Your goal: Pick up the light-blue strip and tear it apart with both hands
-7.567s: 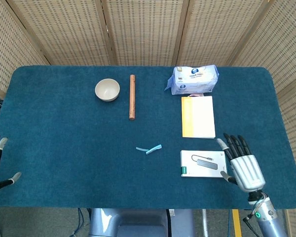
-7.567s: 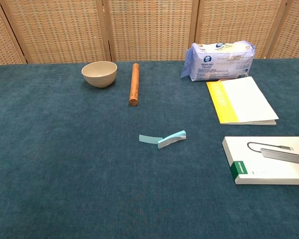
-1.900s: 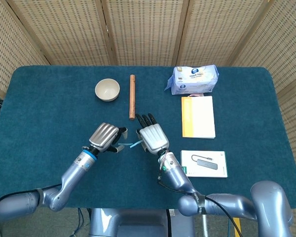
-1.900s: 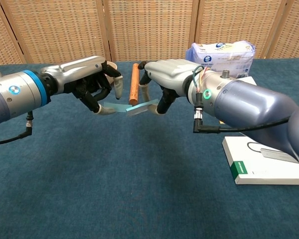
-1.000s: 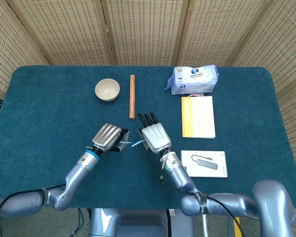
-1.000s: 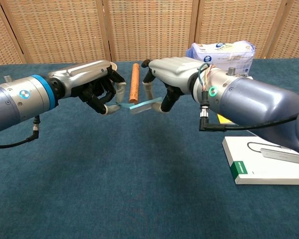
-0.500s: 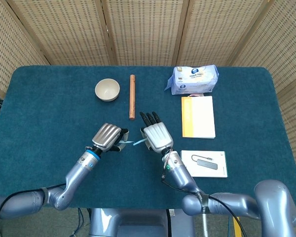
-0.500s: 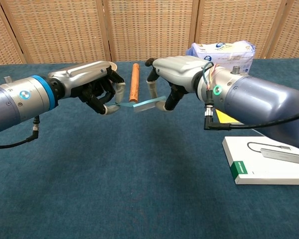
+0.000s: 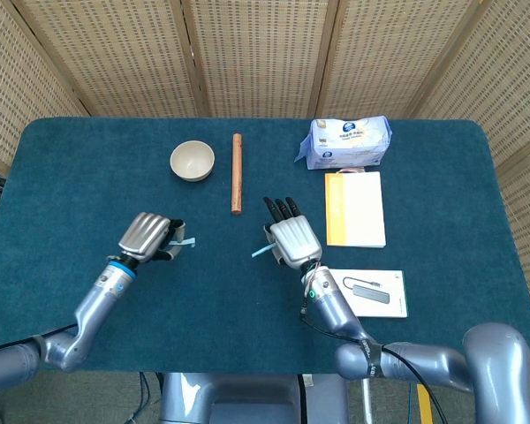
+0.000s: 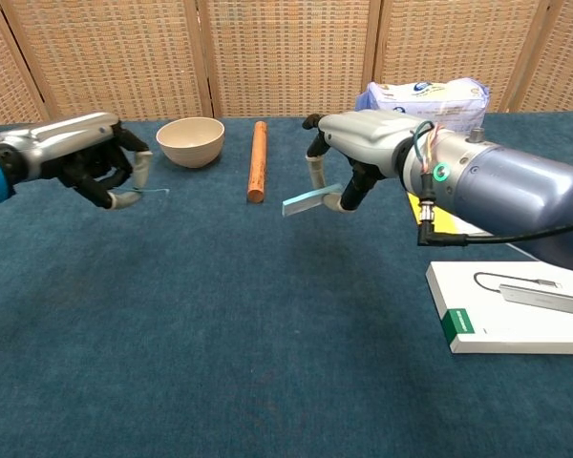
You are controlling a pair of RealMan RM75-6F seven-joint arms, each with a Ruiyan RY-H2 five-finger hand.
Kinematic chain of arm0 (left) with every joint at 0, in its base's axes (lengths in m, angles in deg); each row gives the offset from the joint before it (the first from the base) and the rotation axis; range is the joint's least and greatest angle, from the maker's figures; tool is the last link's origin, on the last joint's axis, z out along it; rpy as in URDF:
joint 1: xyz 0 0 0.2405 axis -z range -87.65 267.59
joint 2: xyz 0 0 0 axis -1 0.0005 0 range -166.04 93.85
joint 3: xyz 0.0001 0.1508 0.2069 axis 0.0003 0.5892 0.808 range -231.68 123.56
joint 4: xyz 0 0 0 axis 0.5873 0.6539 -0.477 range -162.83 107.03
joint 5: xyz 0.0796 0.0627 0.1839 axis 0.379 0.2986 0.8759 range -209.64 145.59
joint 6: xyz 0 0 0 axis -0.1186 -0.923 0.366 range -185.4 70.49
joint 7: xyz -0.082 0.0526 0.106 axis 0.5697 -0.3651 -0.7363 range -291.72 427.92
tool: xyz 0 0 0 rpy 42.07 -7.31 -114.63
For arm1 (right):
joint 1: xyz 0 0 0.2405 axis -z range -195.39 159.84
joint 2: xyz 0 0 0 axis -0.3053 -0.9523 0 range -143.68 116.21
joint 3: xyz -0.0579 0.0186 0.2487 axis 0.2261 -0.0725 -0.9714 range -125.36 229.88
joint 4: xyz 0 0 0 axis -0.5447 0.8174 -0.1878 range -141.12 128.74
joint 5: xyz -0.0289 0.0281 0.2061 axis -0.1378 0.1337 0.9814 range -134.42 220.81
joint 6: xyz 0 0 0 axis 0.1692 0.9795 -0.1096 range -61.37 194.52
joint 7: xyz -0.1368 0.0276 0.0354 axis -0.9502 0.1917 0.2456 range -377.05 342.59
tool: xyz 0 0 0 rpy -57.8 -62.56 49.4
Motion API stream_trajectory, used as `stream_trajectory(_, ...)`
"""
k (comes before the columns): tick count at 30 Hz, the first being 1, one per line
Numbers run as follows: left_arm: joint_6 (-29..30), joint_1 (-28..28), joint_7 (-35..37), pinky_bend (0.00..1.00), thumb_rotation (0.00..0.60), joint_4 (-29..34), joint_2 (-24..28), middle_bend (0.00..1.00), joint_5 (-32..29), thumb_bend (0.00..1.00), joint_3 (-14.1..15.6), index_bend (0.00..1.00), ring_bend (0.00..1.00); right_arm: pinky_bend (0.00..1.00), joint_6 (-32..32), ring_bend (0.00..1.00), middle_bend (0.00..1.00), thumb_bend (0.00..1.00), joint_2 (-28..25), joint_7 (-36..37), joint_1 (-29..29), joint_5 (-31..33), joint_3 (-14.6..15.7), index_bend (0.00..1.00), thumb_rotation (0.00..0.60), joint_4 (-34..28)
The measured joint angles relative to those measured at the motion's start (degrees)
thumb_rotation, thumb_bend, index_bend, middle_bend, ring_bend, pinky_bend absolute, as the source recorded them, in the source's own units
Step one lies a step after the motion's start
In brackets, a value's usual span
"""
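Left hand (image 10: 100, 162): I pinch one torn piece (image 10: 151, 191).
Right hand (image 10: 349, 157): I pinch the other piece (image 10: 310, 200).
Next: I keep both pinches firm, hands well apart.

Left hand (image 9: 147, 237) and right hand (image 9: 295, 240) (well apart) each pinch strip pieces.

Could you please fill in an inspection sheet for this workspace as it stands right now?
Surface: dark blue cloth-covered table.
Job's things: light-blue strip torn in two; larger piece in right hand, small piece in left hand.
Clutter: beige bowl, wooden stick, tissue pack, yellow-edged notebook, white box picturing an adapter.
Hands: left hand and right hand held apart, each pinching a piece.
Cables: black cable on right forearm.
Surroundings: woven screen panels behind the table.
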Motion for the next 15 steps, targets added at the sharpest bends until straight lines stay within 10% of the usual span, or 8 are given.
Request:
stream_trajectory(4, 0.7, -2.2, 5.0, 0.95, 0.6, -4.5, 2.1, 0.6, 1.9, 0.2, 1.5, 0.56, 0.76, 0.0, -0.4, 0.0, 0.0, 0.48, 0.6, 0.6, 0.1, 0.0, 0.2, 0.52, 0.6, 1.2)
stream_trajectory(6, 1.5, -3.0, 6.9, 0.79, 0.6, -6.3, 2.5, 0.33, 2.8, 0.03, 1.9, 0.4, 0.52, 0.0, -0.5, 0.0, 0.0, 0.18, 0.9, 0.8, 0.1, 0.0, 0.2, 0.32, 0.6, 1.7)
stream_trajectory(9, 3.4, -4.1, 8.6, 0.49, 0.6, -8.9, 3.1, 0.05, 4.7, 0.0, 2.5, 0.24, 0.22, 0.0, 0.0, 0.0, 0.0, 0.0, 1.4, 1.4, 0.4, -0.2, 0.2, 0.04, 0.6, 2.2)
stream_trajectory(15, 5.2, -5.4, 9.0, 0.23, 0.6, -8.9, 5.4, 0.0, 5.7, 0.0, 2.7, 0.05, 0.0, 0.0, 2.2, 0.0, 0.0, 0.0, 0.8, 1.8, 1.3, -0.6, -0.5, 0.0, 0.6, 0.7)
